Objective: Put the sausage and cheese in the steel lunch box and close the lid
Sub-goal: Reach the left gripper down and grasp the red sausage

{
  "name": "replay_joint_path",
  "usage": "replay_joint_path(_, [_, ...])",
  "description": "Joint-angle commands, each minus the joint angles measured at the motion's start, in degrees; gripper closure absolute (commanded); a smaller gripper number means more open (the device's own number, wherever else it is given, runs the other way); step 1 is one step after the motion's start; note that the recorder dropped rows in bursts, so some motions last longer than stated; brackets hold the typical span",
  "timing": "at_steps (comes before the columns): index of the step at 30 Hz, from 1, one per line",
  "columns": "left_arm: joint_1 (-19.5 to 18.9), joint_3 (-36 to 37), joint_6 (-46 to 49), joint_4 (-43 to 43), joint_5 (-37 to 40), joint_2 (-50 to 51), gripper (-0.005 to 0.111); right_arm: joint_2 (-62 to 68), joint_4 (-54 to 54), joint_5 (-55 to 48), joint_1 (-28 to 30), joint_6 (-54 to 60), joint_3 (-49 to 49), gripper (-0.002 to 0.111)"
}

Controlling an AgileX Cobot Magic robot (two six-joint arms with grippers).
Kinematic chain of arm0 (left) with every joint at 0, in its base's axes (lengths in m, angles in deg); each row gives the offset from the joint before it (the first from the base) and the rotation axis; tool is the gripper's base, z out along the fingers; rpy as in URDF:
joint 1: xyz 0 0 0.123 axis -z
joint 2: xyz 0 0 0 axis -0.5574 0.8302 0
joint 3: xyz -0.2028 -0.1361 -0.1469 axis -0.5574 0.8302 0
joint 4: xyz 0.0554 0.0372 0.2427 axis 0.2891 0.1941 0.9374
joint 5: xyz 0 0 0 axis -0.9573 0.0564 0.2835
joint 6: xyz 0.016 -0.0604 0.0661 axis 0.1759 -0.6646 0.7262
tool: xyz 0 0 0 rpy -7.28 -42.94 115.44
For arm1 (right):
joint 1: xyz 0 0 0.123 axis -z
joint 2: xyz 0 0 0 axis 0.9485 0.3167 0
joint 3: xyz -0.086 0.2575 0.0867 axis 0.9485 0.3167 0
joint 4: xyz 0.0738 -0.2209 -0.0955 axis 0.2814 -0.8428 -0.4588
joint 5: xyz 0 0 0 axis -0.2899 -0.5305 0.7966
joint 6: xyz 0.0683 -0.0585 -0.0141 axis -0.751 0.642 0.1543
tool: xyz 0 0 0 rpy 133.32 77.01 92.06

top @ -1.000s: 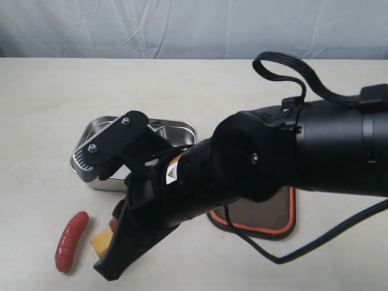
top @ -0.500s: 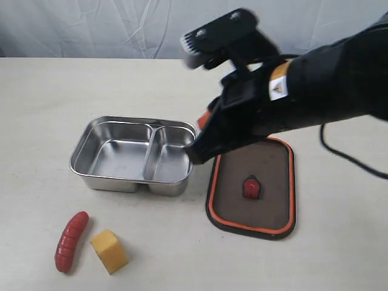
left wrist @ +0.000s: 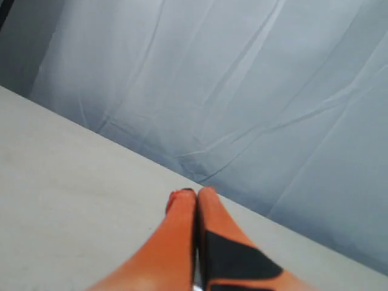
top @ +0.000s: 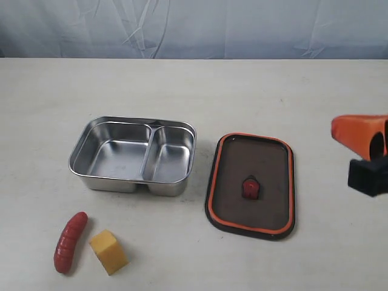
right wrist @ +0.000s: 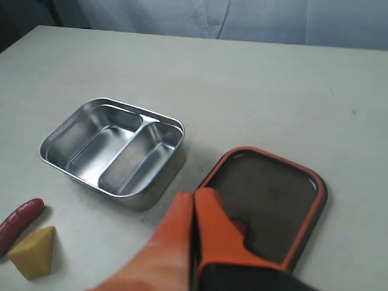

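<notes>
Toward the near edge of the table [top: 182, 85], on the left side as the exterior view shows it, the sausage [top: 70, 241] and the cheese [top: 109, 251] lie just beside each other without touching. Neither has been moved into the steel lunch box [top: 121, 185], which sits farther back, near the middle of the table. Both its compartments are empty. The lid [top: 267, 157] lies flat just beside the box, on the side away from the food, with its orange seal and small central valve facing up.

By my reading the task has hardly begun: both foods have to go in, and then the lid must be turned over and pressed on.

The right gripper [top: 364, 136] hangs at the right edge of the exterior view, well apart from the food. Its orange fingers are pressed together with nothing between them. The left gripper [left wrist: 195, 195] appears only in its own wrist view, likewise closed tight and empty, pointing over bare table at a wrinkled pale cloth backdrop [left wrist: 242, 91].

The box is polished steel with rounded corners and a thin divider, mirror-bright inside. The lid is dark, smoky plastic. The sausage is glossy red, ridged and slightly curved. The cheese is a matte yellow-orange wedge. The tabletop is pale and dull.
</notes>
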Motion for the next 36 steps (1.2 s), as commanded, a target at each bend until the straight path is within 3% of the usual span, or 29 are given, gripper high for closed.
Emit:
replay_joint_path(1, [0.2,-8.1,4.7,1.7,10.6,5.9,0.107,-2.9,-1.4,0.8,0.4,-3.8,5.4,0.109])
replay_joint_path(7, [0.2,-24.8,17.9,1.5,27.0,28.7,0.107,-2.9,-1.4,0.7,0.4,-4.6,6.0,0.109])
replay_joint_path(14, [0.2,-38.1,19.5,8.1,45.6,56.0,0.107,-2.9,-1.4,-0.6,0.4,-4.6,6.0,0.109])
replay_joint_path(20, [0.3,-38.6,19.8,7.4,46.6,70.6,0.107,-2.9,-4.3,-1.4,0.4,-5.2,6.0,0.109])
replay_joint_path(29, [2.5,-38.6,23.3,-2.5,47.1,77.5,0.106,-2.9,-7.7,-3.2,0.4,-7.7,6.0,0.109])
replay_joint_path(32, [2.5,-38.1,24.6,-2.4,48.8,78.9,0.094,-2.9,-7.7,-3.2,0.4,-7.7,6.0,0.109])
replay_joint_path(36, [2.5,-35.9,30.2,-1.8,49.5,81.8,0.056,-2.9,-7.8,-3.2,0.4,-7.9,6.0,0.109])
